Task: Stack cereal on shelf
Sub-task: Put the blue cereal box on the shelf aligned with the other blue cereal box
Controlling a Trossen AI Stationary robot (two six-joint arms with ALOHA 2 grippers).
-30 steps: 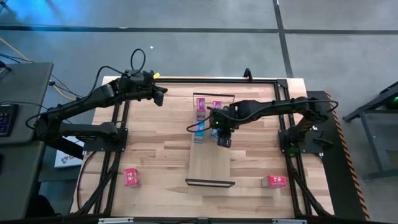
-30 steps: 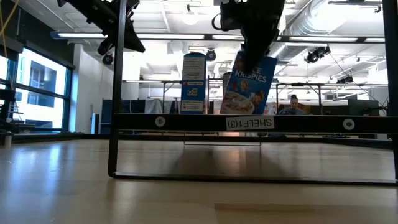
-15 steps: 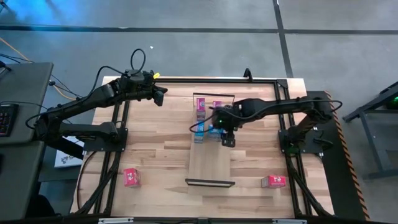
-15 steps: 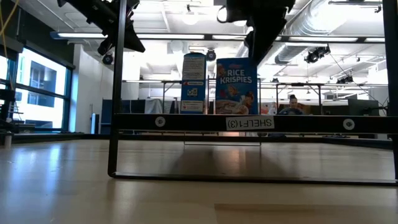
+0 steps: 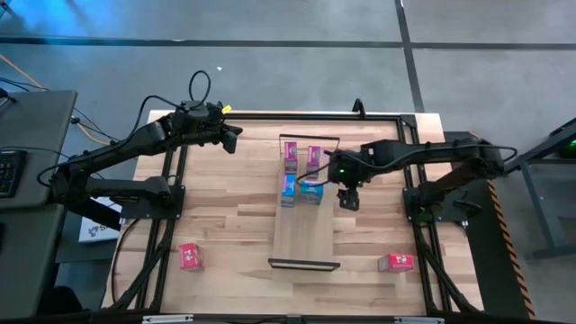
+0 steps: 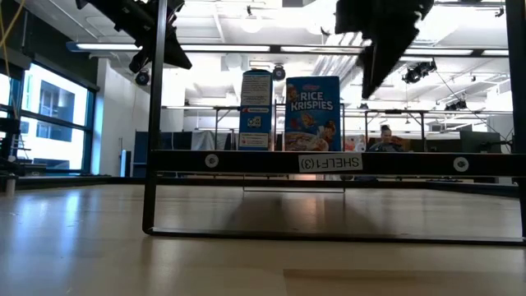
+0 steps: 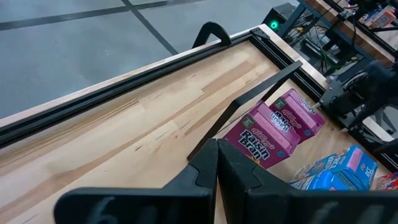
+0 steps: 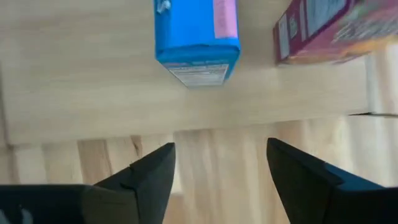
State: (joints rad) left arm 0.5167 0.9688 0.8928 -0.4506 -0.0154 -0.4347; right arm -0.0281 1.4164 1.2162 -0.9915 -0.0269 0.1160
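Note:
The shelf [image 5: 304, 234] is a long light-wood board in the table's middle with black wire frames at both short ends. Two pink cereal boxes [image 5: 291, 151] [image 5: 314, 153] stand upright at its far end. Two blue boxes [image 5: 288, 189] [image 5: 311, 189] stand just nearer and show side by side in the low view [image 6: 256, 109] [image 6: 312, 113]. Two red boxes [image 5: 189, 256] [image 5: 396, 262] lie on the tabletop near the front. My right gripper [image 5: 348, 198] hovers open just right of the shelf, past the blue box [image 8: 196, 37]. My left gripper [image 5: 229, 137] waits shut over the far left of the table.
A black frame [image 5: 270, 115] runs around the wood-plank tabletop [image 5: 225, 207]. The shelf's near half is bare board. Both arm bases stand at the table's left and right edges [image 5: 153, 193] [image 5: 432, 202]. In the left wrist view the pink boxes [image 7: 273, 127] sit behind the shelf's wire frame [image 7: 242, 106].
My right gripper set the tilted blue box upright on the shelf beside the other blue box and let go. It then rose and drew away toward the table's right edge, clear of the shelf. The box stands where it was put.

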